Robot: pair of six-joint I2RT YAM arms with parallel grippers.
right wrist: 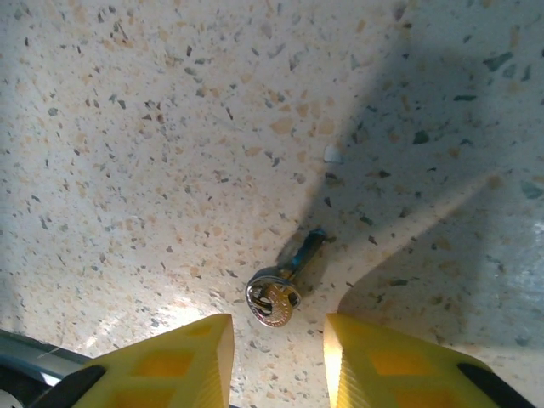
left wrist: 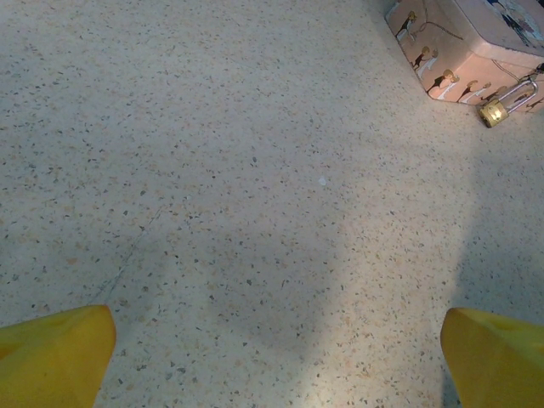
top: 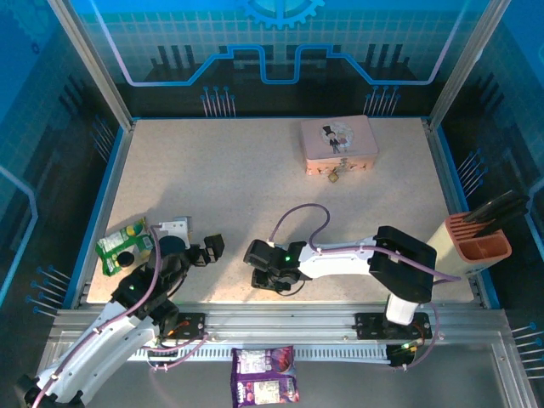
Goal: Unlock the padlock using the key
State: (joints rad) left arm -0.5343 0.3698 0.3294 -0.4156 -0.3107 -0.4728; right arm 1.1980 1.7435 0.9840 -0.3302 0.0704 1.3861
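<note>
Right pincer [right wrist: 277,333] sits low over the table [top: 212,170], near edge, about the middle. Its yellow fingers [right wrist: 174,361] are a narrow gap apart, grasping nothing. Key [right wrist: 279,291] lies flat on the table, round head just ahead of that gap, shaft pointing away; no contact with the fingers seen. Left pincer [left wrist: 276,365] released, fingers wide apart, over bare table by the near edge, left of middle. Padlock [left wrist: 497,109] rests against the near side of the pink tin [left wrist: 476,42], toward the far right corner, well apart from the key.
</note>
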